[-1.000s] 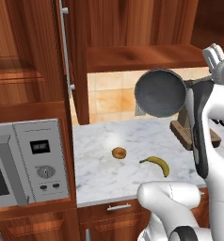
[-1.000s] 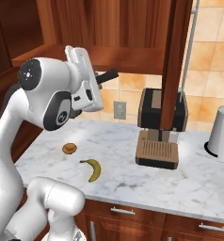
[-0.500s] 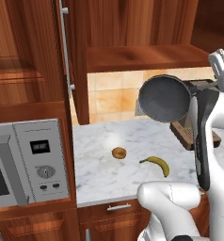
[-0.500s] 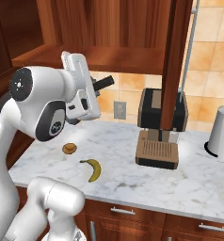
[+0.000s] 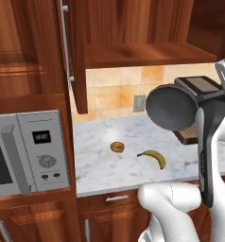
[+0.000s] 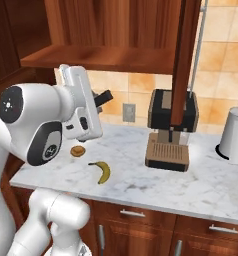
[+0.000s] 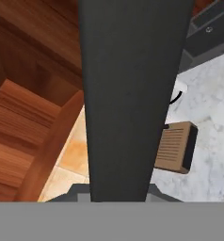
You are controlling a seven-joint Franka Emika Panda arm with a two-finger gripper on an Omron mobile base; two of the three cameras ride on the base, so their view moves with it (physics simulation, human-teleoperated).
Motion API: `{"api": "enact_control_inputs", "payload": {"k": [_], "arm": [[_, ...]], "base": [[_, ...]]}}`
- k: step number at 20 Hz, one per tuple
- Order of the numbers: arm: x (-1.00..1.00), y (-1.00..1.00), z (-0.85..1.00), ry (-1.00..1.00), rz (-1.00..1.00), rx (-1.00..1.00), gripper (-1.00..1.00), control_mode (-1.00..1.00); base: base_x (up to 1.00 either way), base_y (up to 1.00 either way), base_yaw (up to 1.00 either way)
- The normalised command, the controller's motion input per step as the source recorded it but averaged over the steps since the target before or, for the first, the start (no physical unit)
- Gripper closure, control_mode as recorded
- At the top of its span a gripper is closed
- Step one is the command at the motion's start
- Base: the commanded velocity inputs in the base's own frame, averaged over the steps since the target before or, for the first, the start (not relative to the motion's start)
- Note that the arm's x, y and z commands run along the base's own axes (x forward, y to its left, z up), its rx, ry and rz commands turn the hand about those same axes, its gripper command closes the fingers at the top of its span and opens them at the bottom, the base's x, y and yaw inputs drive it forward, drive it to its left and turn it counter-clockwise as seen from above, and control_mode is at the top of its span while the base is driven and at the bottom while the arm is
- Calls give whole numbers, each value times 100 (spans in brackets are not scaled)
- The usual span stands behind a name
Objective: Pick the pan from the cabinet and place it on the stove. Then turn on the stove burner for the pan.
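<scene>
Above the bench [image 5: 100, 163] the stiff, heavyish pan [image 5: 171, 107] is held by its handle [image 7: 130, 94], pincer clenched on it

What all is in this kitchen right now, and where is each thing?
Round dark grey frying pan: one, held up in the air above the counter, tilted on edge, handle in the fingers.
Reddish-brown wood wall cabinet: one, above the counter, door open.
White marble counter: one, under the cabinet.
Yellow banana: one, on the counter near its front.
Small round brown bun: one, on the counter, left of the banana, apart from it.
Black and brown coffee machine: one, by the tiled wall.
White paper towel roll: one, right of the coffee machine.
Silver microwave: one, left of the counter.
White robot arm: one, fingers closed on the pan's handle.
</scene>
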Motion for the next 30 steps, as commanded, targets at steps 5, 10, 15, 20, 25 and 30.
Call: {"api": "enact_control_inputs", "payload": {"k": [5, 10, 15, 20, 25, 30], "arm": [[0, 0, 0, 0, 0, 0, 100, 100], [0, 0, 0, 0, 0, 0, 100, 100], [0, 0, 0, 0, 0, 0, 100, 100], [0, 0, 0, 0, 0, 0, 100, 100], [0, 0, 0, 0, 0, 0, 100, 100], [0, 0, 0, 0, 0, 0, 100, 100]], "base": [[-54, 0, 0], [-57, -25, -3], [-57, -54, -4], [-49, -64, -3], [-42, -71, -1], [-32, -52, -11]]}}
